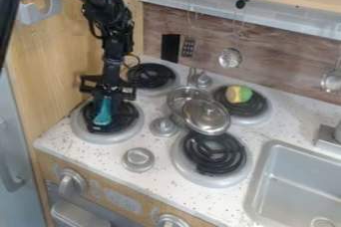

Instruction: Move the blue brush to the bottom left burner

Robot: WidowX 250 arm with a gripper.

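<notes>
- The task looks nearly complete: the blue brush [102, 115] is at the bottom left burner [128, 136], within the outline of its round grey rim, which is the place the task asks for.
- What is left, in my judgement, is small: to make sure that the brush rests on the coils, to let it go if it is held, and to lift the hand [105, 108] away.
- The hand hangs down directly over this burner, at the upper end of the brush. How far open it is, I cannot tell, because black parts lie against black coils. I also cannot tell if it has hold of the brush or is only close to it.
- The brush is light blue, narrow near the hand and wider toward its lower, rounded end. This wider end points to the front edge of the tabletop [100, 154].
- The upper part of the brush is hidden by the hand, so its full length and its bristles I cannot make out. Whether it touches the coils is also not clear.
</notes>
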